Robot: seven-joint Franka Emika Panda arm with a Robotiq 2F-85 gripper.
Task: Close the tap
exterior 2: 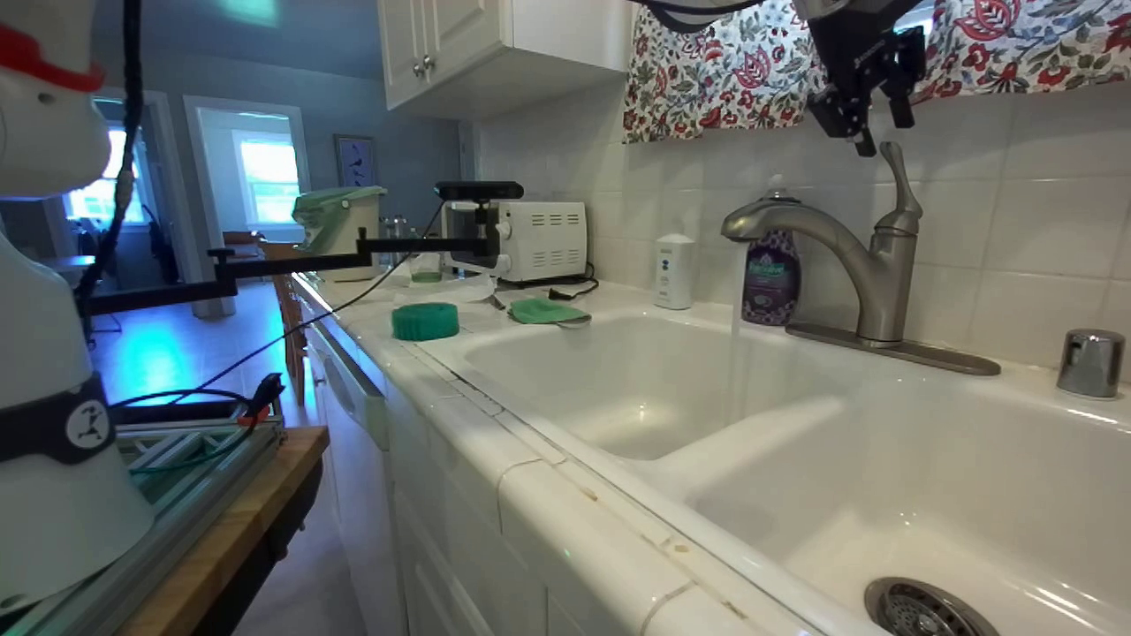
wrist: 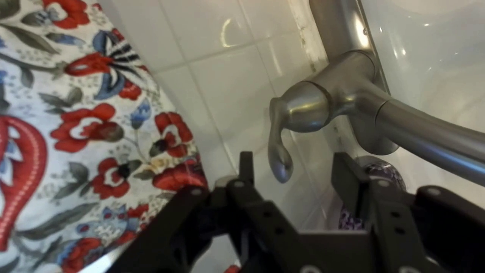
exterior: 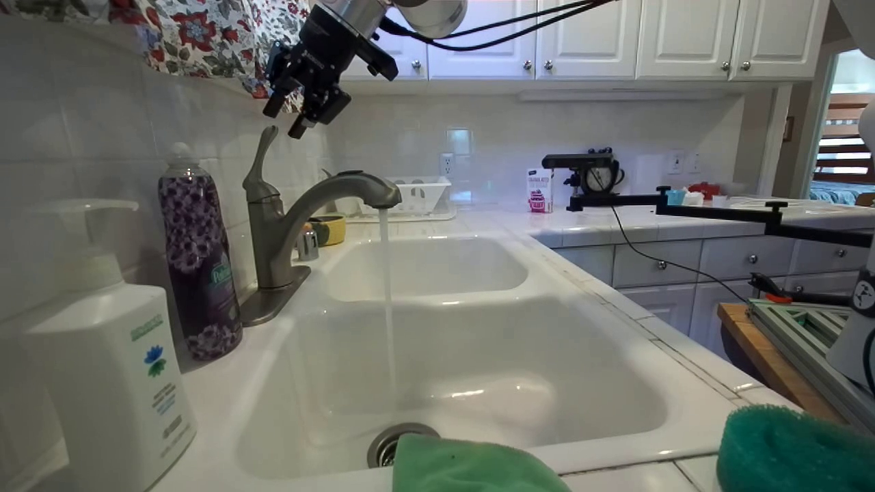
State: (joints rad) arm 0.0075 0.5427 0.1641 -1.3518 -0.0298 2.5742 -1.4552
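Note:
The tap (exterior: 270, 239) is brushed grey metal with an arched spout; it also shows in an exterior view (exterior 2: 886, 274) and in the wrist view (wrist: 350, 79). A thin stream of water (exterior: 387, 294) runs from the spout into the sink. The slim lever handle (exterior: 258, 164) stands upright on the tap's top, also in an exterior view (exterior 2: 899, 181). My gripper (exterior: 284, 120) is open and empty just above the lever's tip, pointing down at a slant. In the wrist view the lever (wrist: 278, 151) appears between the fingers (wrist: 291, 163), nearer the left finger, with no contact visible.
A purple-patterned bottle (exterior: 198, 266) and a white soap dispenser (exterior: 113, 362) stand beside the tap along the tiled wall. A flowered curtain (wrist: 106, 132) hangs close to the gripper. The white double sink (exterior 2: 658, 477) lies below. A green cloth (exterior: 472, 468) lies on its edge.

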